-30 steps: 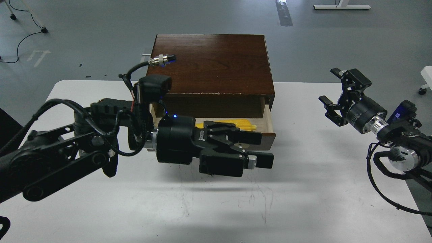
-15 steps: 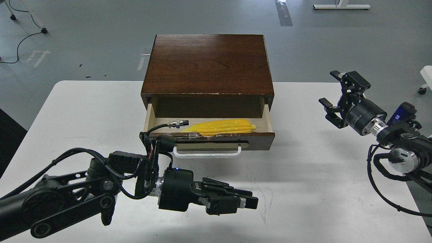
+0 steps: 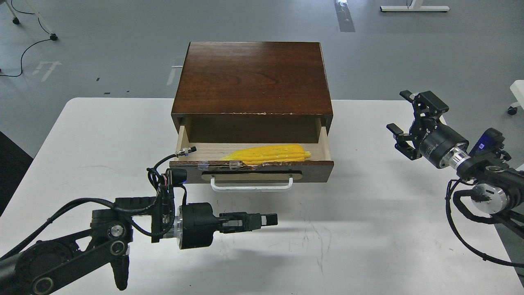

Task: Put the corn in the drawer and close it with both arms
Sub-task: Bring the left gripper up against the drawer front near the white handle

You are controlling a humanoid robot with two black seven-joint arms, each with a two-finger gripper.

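Note:
The drawer [image 3: 315, 169] is pulled open from the dark-brown cabinet [image 3: 251, 78], showing its pale wood interior, white bar handle [image 3: 251, 187] and chipped taped top edge. The yellow corn [image 3: 268, 153] lies lengthwise inside it, against the front wall. My left gripper [image 3: 264, 219] is low over the table in front of the drawer, below the handle and apart from it, pointing right, seen as a thin profile with its fingers together and empty. My right gripper [image 3: 403, 121] is open and empty, raised to the right of the drawer.
The white table [image 3: 368, 229] carries the cabinet at its back middle. A loose cable connector [image 3: 185, 152] on my left arm hangs by the drawer's front left corner. Grey floor lies beyond the table.
My left gripper has moved down and back from the drawer opening to the table in front of it and turned edge-on. The corn stays in the drawer. The right gripper barely shifted.

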